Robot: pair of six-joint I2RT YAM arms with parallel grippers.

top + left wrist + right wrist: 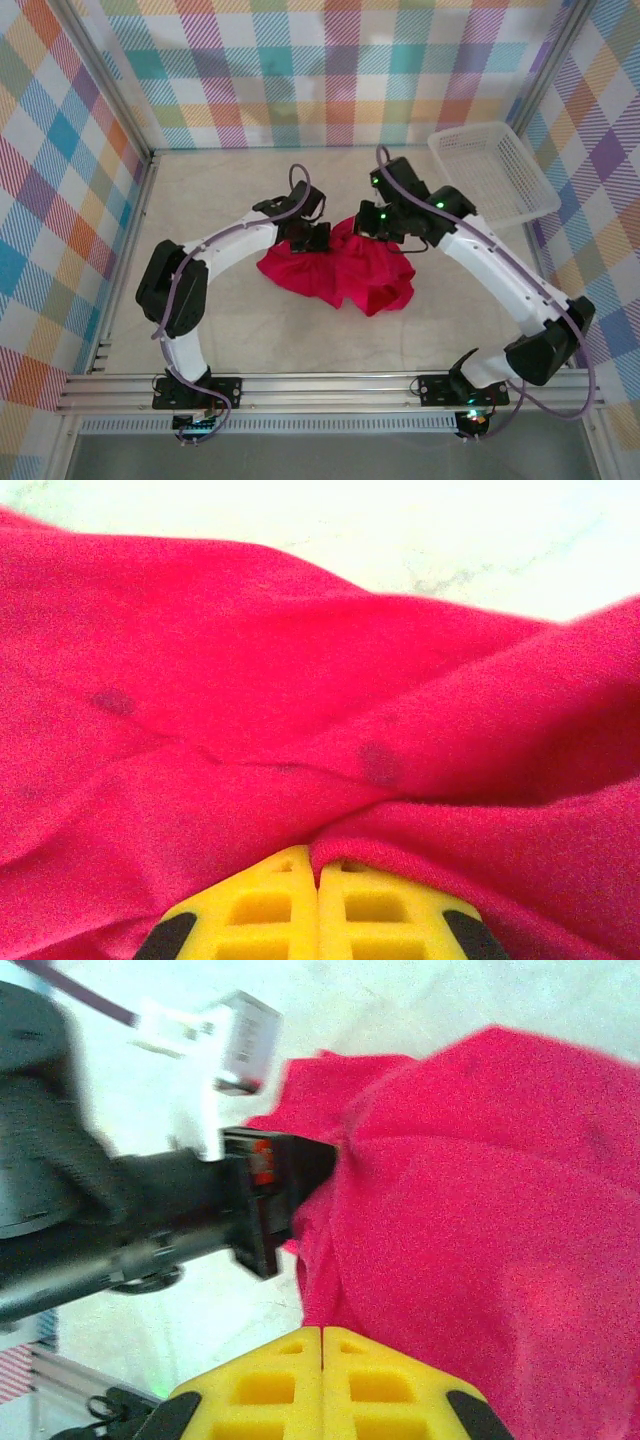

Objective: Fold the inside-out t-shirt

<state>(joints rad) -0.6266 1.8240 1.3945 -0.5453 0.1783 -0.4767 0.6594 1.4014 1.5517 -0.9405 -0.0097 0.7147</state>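
At mid-table the soft, limp t-shirt is pinched by the left gripper. The right gripper is closed, and hems are judged the best hold.

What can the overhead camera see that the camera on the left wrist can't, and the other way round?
From overhead you get the layout: the left arm and right arm bending in toward each other, a white mesh basket at the far right corner, and the t-shirt as a bunched heap, not spread flat. From the left wrist you get the close-up: the left hand, its yellow fingers pressed together on a fold of cloth, and darker spots on the fabric. Both share the red t-shirt and the pale table.
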